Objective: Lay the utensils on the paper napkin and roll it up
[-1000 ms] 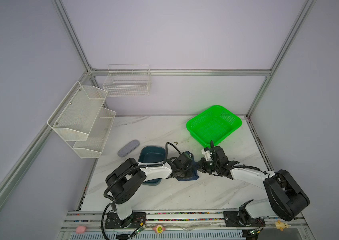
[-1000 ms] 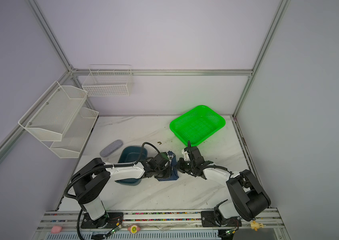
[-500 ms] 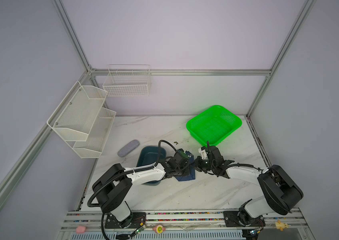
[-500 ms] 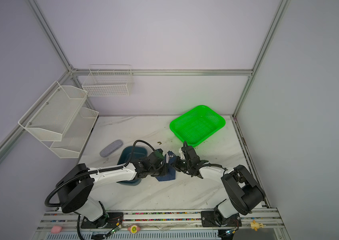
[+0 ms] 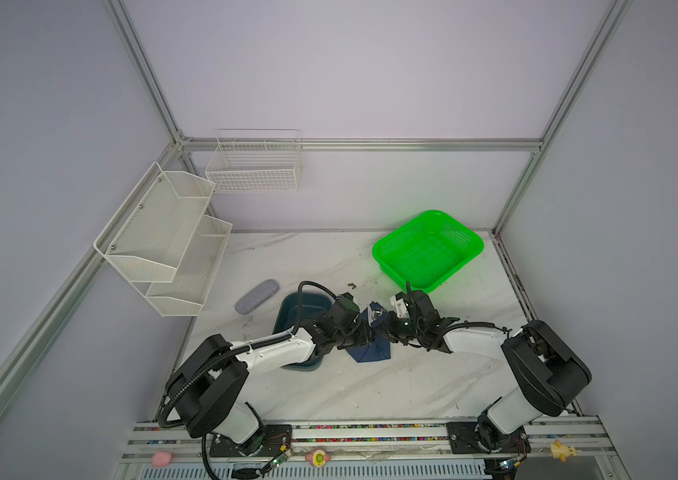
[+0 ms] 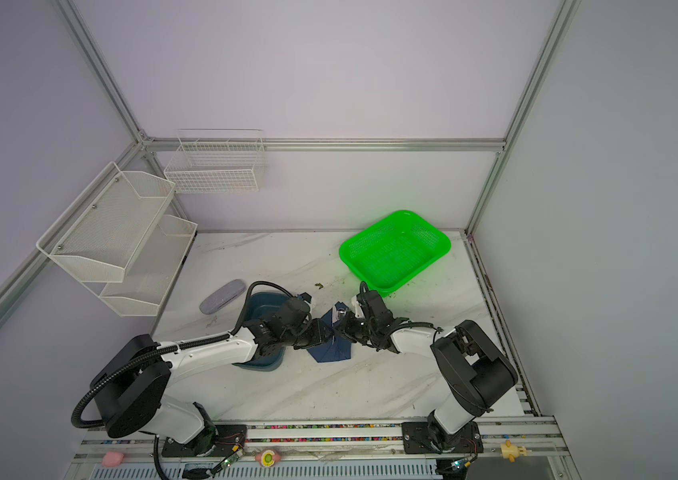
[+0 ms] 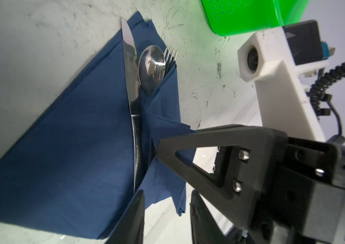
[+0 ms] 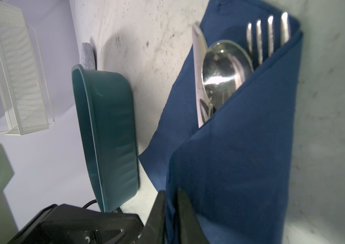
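The navy paper napkin (image 5: 370, 353) (image 6: 329, 353) lies on the marble table, with one side folded over the utensils. In the left wrist view the knife (image 7: 128, 52), spoon (image 7: 151, 65) and fork (image 7: 170, 56) stick out of the napkin (image 7: 72, 147) at its far end. The right wrist view shows the same knife (image 8: 198, 74), spoon (image 8: 222, 71) and fork (image 8: 268, 36). My left gripper (image 7: 167, 196) (image 5: 366, 334) is open at the napkin's near edge, with bare table between its fingers. My right gripper (image 8: 171, 192) (image 5: 382, 328) is slightly open around the folded flap of the napkin (image 8: 241, 158).
A dark teal tray (image 5: 302, 307) sits under my left forearm, just left of the napkin. A grey oblong case (image 5: 257, 296) lies further left. The green basket (image 5: 428, 249) stands at the back right. White wire shelves (image 5: 163, 237) hang on the left wall.
My left gripper was shut and is now open, off the napkin. The right arm has reached further in over the napkin, while the left arm has drawn back to the left. The right gripper has opened a little around the flap.
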